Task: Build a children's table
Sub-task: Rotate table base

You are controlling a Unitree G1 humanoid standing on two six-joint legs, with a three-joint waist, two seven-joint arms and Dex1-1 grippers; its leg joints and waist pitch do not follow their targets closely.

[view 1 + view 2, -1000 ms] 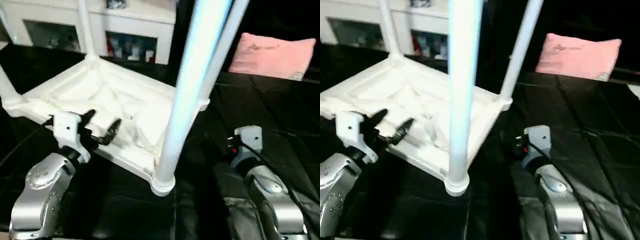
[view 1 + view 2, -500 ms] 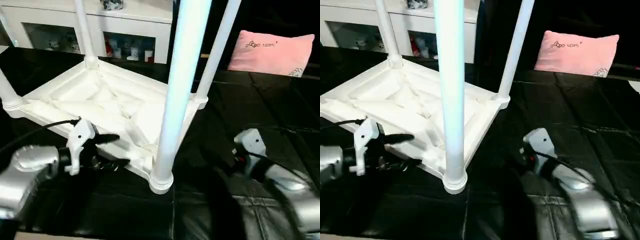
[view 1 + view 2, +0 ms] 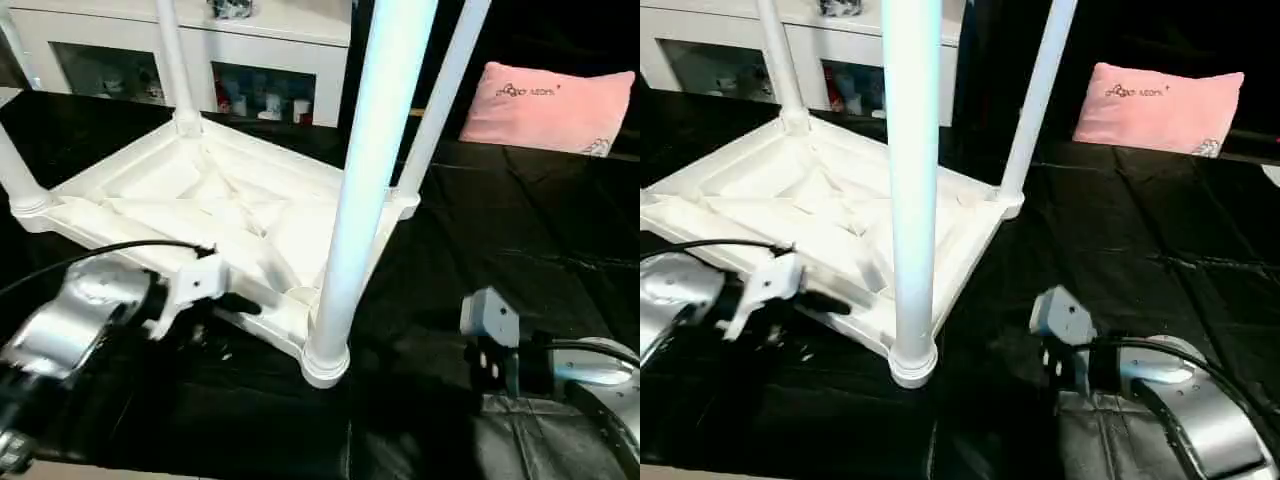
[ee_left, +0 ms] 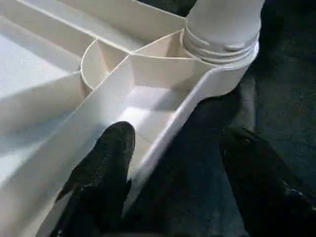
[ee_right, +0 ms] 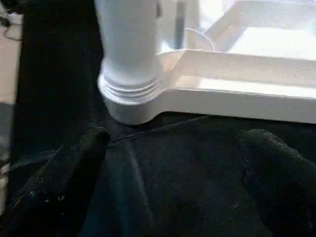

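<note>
Swung sideways, my left claw (image 4: 173,163) now straddles the tabletop (image 3: 180,185) rim, spread; right claw (image 5: 173,168) spread, ready to flip.

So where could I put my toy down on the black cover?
There is bare black cover between the upturned tabletop, the pink pillow and the right tool. It is crowded at the near corner leg, where the left tool sits at the tabletop's rim.

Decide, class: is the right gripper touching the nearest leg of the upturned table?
Apart. In the right wrist view, black cloth shows between the right gripper with its open fingers and the nearest leg in its corner socket.
</note>
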